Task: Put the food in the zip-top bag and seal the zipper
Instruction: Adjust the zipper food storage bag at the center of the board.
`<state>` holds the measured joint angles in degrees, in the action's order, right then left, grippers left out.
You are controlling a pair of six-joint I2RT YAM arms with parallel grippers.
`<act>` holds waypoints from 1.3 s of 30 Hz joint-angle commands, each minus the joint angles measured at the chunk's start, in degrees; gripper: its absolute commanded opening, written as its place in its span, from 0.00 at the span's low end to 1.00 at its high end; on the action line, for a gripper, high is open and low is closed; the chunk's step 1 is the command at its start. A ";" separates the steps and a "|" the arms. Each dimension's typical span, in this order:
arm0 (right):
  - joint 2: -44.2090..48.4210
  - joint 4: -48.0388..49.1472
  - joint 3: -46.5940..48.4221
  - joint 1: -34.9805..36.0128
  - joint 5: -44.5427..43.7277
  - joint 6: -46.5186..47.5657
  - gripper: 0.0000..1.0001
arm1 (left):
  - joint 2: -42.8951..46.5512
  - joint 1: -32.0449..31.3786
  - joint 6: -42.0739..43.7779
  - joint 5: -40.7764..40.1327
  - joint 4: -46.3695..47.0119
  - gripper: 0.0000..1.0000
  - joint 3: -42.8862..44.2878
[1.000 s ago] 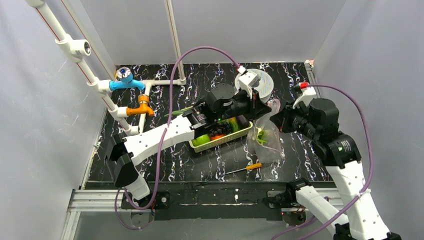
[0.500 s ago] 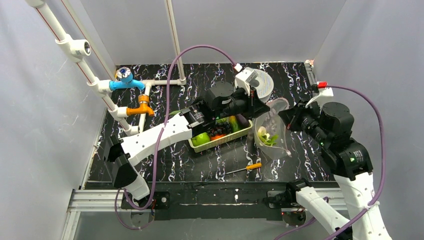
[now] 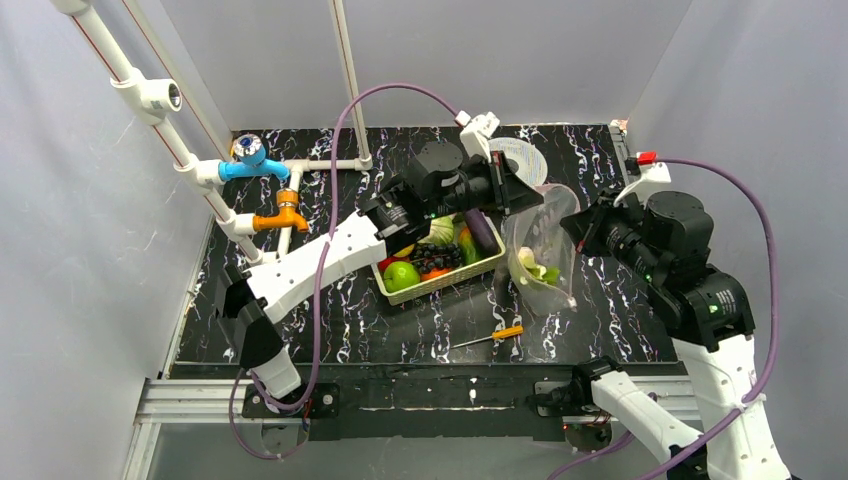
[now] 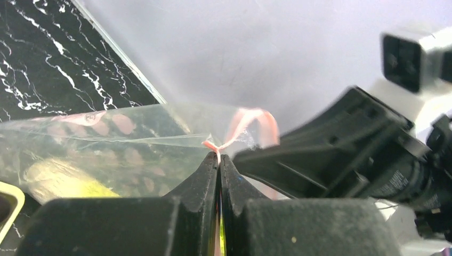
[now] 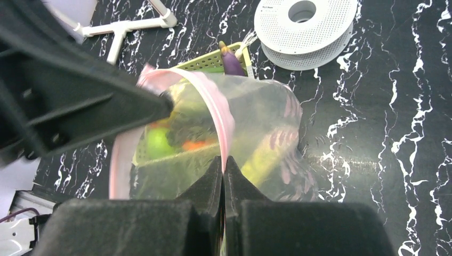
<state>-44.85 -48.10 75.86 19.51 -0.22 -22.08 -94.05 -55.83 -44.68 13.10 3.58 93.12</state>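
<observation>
The clear zip-top bag hangs between my two grippers above the table, its mouth held open, with a pale green-white piece of food inside. My left gripper is shut on the pinkish-red zipper at the bag's left mouth edge. My right gripper is shut on the zipper at the right mouth edge. The bag also shows in the right wrist view. The pale-green basket left of the bag holds a green apple, a purple eggplant and other food.
A white round spool lies behind the bag. An orange-handled tool lies on the black marbled table in front of the basket. White pipes with a blue and an orange tap stand at the left.
Both grippers have lifted the bag and moved it back, pulling its mouth wider. The left arm has swung up, uncovering the basket's food. The right gripper shifted right.
</observation>
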 commanded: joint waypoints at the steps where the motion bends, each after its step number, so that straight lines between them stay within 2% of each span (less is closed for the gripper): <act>1: 1.71 0.21 2.45 0.00 0.55 0.97 0.01 | -0.68 1.54 -7.19 5.37 2.81 0.00 -0.46; 5: 0.87 2.65 -0.22 -0.06 4.76 -0.80 0.01 | -0.04 2.64 -2.49 -6.57 -3.88 0.00 -1.15; 7: -0.20 1.66 2.14 -0.01 7.79 -1.00 0.01 | -0.98 3.43 -3.91 -3.82 -6.14 0.00 0.15; 10: 2.07 4.19 2.29 0.01 9.65 -0.88 0.01 | -1.18 2.52 -4.10 -0.59 -4.46 0.00 -0.37; 11: 2.98 5.28 1.41 0.00 8.81 -0.75 0.01 | -0.95 2.42 -3.97 -0.41 -4.35 0.03 -1.00; 15: 2.26 4.50 -0.07 -0.01 6.35 -0.43 0.01 | 1.39 2.44 -2.09 -0.63 -6.11 0.37 -4.69; 19: 2.22 5.75 -3.22 0.00 7.03 -0.34 0.01 | 6.10 2.28 -1.15 0.38 -5.93 0.57 -11.49; 26: 1.60 6.06 -4.16 0.00 6.94 0.81 0.01 | 16.19 0.27 4.33 -5.04 -9.65 0.60 -19.68; 29: 1.36 6.04 -4.06 0.00 6.74 1.07 0.01 | 16.62 -1.22 4.91 -5.34 -10.24 0.63 -20.94; 39: 0.99 5.95 -4.41 -0.01 6.88 1.33 0.01 | 17.19 -5.83 6.24 -8.35 -12.23 0.67 -21.93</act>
<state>-44.25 -46.15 70.98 19.51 6.37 -22.01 -78.09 -60.88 -39.46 6.59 -7.31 71.71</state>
